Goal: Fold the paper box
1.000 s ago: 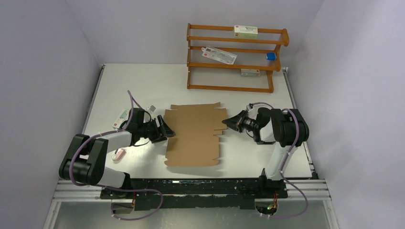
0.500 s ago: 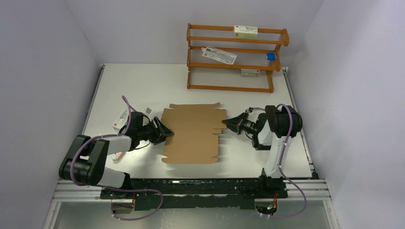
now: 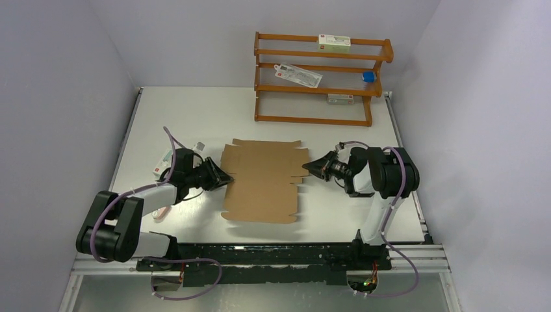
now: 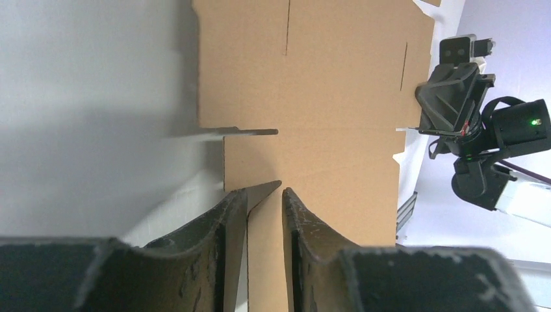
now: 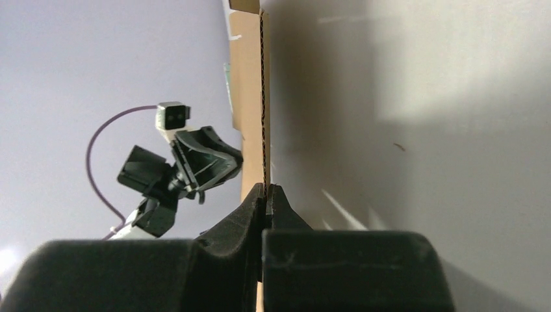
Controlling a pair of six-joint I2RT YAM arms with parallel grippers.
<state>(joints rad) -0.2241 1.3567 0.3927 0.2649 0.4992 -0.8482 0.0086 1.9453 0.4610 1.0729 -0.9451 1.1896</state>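
held up a little above the white table (image 3: 188, 117), the paper box (image 3: 263, 185) is a big brown cardboard sheet with flaps and little tabs. it is not folded up. it is over the middle of the table, between the two arms.

the left gripper (image 3: 225, 179) points at the left edge of the sheet. in the left wrist view its two black fingers (image 4: 234, 221) are a little bit apart, and brown cardboard shows in the gap. a thin dark corner pokes in there too, but i cannot tell if the fingers touch it or only sit over it.

the right gripper (image 3: 310, 168) is at the right edge of the sheet, near a tab. in the right wrist view its fingers are pressed together on the thin edge of the cardboard, one on each side, so it pinches the paper box. that view shows the edge side-on, like a line.

at the back of the table stands an orange wooden rack (image 3: 292, 37). a white carton (image 3: 334, 43) lies on its top shelf, and a small blue thing (image 3: 368, 76) sits lower down at the right end. a small white pack (image 3: 164, 162) lies on the table just beside the left arm, and a tiny pink thing (image 3: 162, 209) lies near that arm too.
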